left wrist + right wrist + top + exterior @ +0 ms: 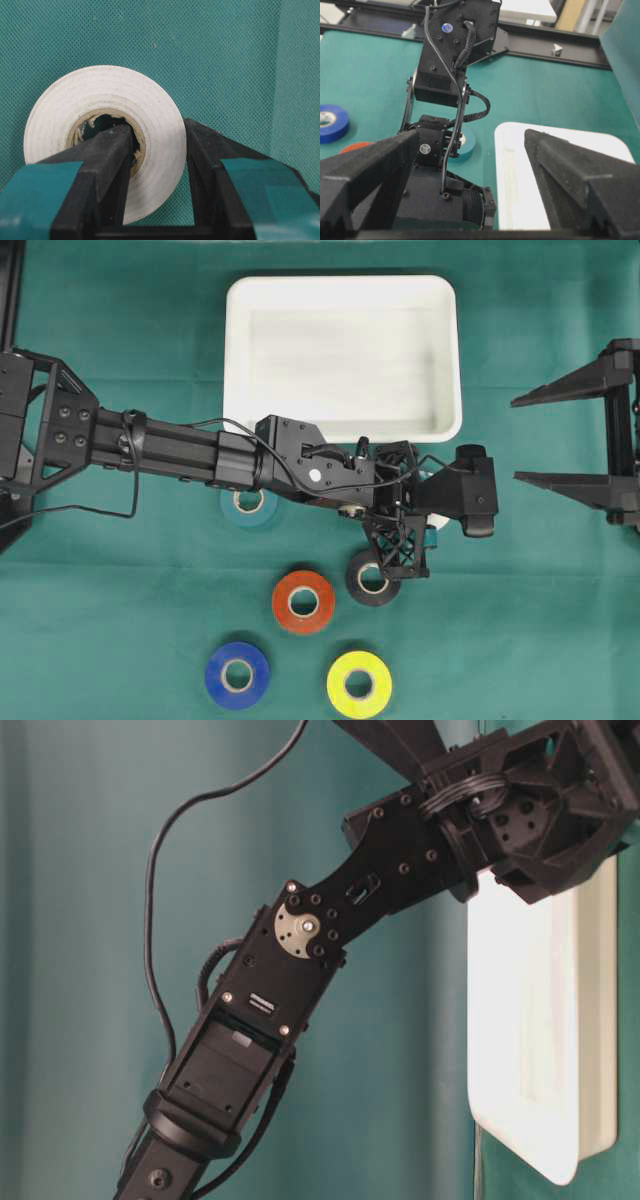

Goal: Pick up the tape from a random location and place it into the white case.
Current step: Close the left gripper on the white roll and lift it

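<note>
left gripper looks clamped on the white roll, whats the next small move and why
Probably a straight lift. The left gripper is shut on the white tape, one finger in its core and one outside, while the roll lies on the green cloth. The white case has a raised rim, so the roll likely needs height before moving toward it.

White tape [105, 130] lower edge hidden behind gripper fingers [107, 165], teal roll [248, 504] half under arm
</note>
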Controlling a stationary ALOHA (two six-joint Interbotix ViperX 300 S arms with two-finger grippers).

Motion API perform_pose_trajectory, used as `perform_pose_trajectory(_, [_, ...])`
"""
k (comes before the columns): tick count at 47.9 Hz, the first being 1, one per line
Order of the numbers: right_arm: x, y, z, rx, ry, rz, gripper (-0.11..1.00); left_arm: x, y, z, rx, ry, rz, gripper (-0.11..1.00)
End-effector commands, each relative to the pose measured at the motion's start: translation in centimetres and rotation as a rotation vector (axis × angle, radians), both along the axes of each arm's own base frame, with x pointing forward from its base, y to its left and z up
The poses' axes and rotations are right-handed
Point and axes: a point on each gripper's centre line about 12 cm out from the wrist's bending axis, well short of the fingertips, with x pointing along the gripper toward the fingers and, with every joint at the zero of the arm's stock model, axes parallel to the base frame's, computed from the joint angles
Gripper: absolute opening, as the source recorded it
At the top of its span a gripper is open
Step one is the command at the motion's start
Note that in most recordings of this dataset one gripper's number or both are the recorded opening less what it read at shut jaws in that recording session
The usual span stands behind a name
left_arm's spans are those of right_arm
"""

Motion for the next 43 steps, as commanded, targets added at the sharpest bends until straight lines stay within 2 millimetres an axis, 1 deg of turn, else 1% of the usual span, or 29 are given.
perform_pose_trajectory(1, [0.3,0.0,1.0,0.001,-0.026,-0.002,0.9,0.0,-1.2,1.4,-0.006,-0.023,-0.018,0.26])
perform_pose_trajectory(5, [0.3,0.0,1.1,0.001,-0.025,-0.002,0.9,0.1,-1.5,2.3,-0.006,-0.04,-0.025,0.26])
perform_pose_trajectory(9, [0.3,0.0,1.0,0.001,-0.02,-0.002,0.9,0.1,-2.0,4.1,-0.007,-0.07,-0.034,0.26])
perform_pose_trajectory(18, [0.3,0.0,1.0,0.003,-0.017,-0.002,0.9,-0.5,-2.1,7.4,-0.007,-0.118,-0.04,0.26])
perform_pose_trajectory(20, [0.3,0.0,1.0,0.003,-0.015,-0.002,0.9,-0.7,-2.0,8.5,-0.006,-0.13,-0.041,0.26])
perform_pose_trajectory(31, [0.2,0.0,1.0,0.003,-0.011,-0.002,0.9,-1.6,-1.8,12.8,-0.002,-0.184,-0.047,0.26])
perform_pose_trajectory(35, [0.3,0.0,1.0,0.003,-0.012,-0.002,0.9,-2.1,-1.8,15.1,0.001,-0.22,-0.05,0.26])
perform_pose_trajectory(43, [0.3,0.0,0.9,0.004,-0.009,-0.002,0.9,-3.1,-1.5,18.6,0.011,-0.265,-0.055,0.26])
